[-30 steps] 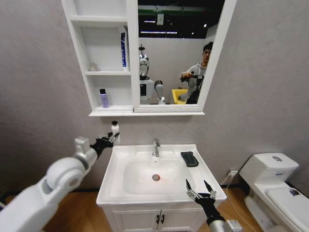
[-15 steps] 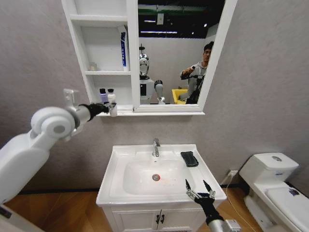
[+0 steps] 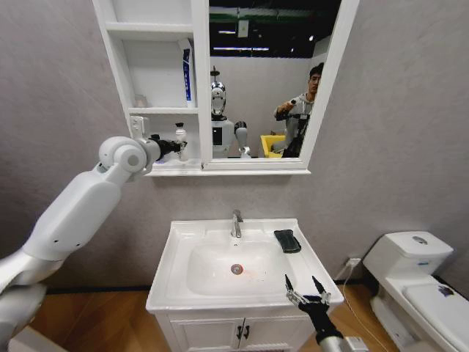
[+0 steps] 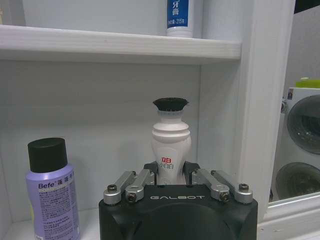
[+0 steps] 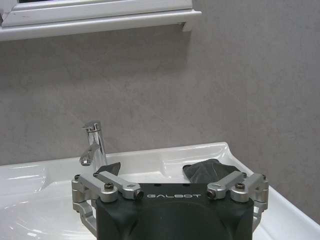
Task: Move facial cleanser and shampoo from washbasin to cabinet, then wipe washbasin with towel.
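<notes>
The white bottle (image 4: 170, 140) stands inside the cabinet (image 3: 150, 70) on its lowest shelf, beside the purple bottle (image 4: 51, 187), and my left hand (image 4: 170, 176) grips it. The washbasin (image 3: 212, 238) carries only the towel (image 3: 287, 240), unwiped; my right hand (image 3: 305, 292) waits wide at its front edge.

The left arm is raised and stretched up and forward, its left gripper (image 3: 176, 144) clamped on a small white bottle (image 4: 171, 145), while the right gripper (image 3: 306, 290) sits low in front with its fingers spread apart.
</notes>
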Motion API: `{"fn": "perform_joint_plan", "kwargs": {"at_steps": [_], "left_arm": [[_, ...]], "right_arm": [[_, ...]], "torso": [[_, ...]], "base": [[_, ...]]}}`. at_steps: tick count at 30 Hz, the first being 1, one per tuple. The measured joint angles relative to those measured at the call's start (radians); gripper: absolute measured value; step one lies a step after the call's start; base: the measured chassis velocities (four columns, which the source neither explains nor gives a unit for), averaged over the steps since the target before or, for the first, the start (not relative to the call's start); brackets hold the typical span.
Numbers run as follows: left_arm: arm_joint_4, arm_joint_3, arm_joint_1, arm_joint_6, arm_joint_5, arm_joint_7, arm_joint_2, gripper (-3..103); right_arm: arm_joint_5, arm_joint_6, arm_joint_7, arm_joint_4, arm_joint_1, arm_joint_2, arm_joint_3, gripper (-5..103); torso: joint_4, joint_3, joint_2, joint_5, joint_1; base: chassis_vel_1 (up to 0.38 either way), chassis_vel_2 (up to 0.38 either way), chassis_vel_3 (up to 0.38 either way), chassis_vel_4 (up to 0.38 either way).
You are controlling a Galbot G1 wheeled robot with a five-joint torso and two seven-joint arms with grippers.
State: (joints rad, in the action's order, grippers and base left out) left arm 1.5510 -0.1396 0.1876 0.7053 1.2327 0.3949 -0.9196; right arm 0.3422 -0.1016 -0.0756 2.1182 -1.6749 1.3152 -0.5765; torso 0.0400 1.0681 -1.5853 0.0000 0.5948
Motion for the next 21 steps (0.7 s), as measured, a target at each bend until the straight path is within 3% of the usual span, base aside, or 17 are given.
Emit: {"fn": "perform_joint_plan", "kwargs": {"at_steps": [11,15,21], "left_arm": [[-0.069,0.002,0.005,-0.016,-0.062,-0.016,-0.054,27],[-0.086,0.003,-0.007,-0.022,-0.122,-0.04,-0.059,27],[-0.092,0.004,-0.008,-0.022,-0.132,-0.043,-0.055,27]], "right_arm": [[0.005,0.001,-0.001,-0.007,-0.001,0.001,-0.002,100],[0.008,-0.001,-0.002,-0.01,0.0,0.003,-0.005,100],[0.006,-0.002,-0.002,-0.013,0.0,0.005,-0.002,100]], "torso": [[0.0001,0.0,0.0,0.0001,0.0],[0.0,0.0,0.0,0.0,0.0],[0.0,0.0,0.0,0.0,0.0]], "base": [[0.0,0.0,0.0,0.0],[0.0,0.0,0.0,0.0],[0.0,0.0,0.0,0.0]]}}
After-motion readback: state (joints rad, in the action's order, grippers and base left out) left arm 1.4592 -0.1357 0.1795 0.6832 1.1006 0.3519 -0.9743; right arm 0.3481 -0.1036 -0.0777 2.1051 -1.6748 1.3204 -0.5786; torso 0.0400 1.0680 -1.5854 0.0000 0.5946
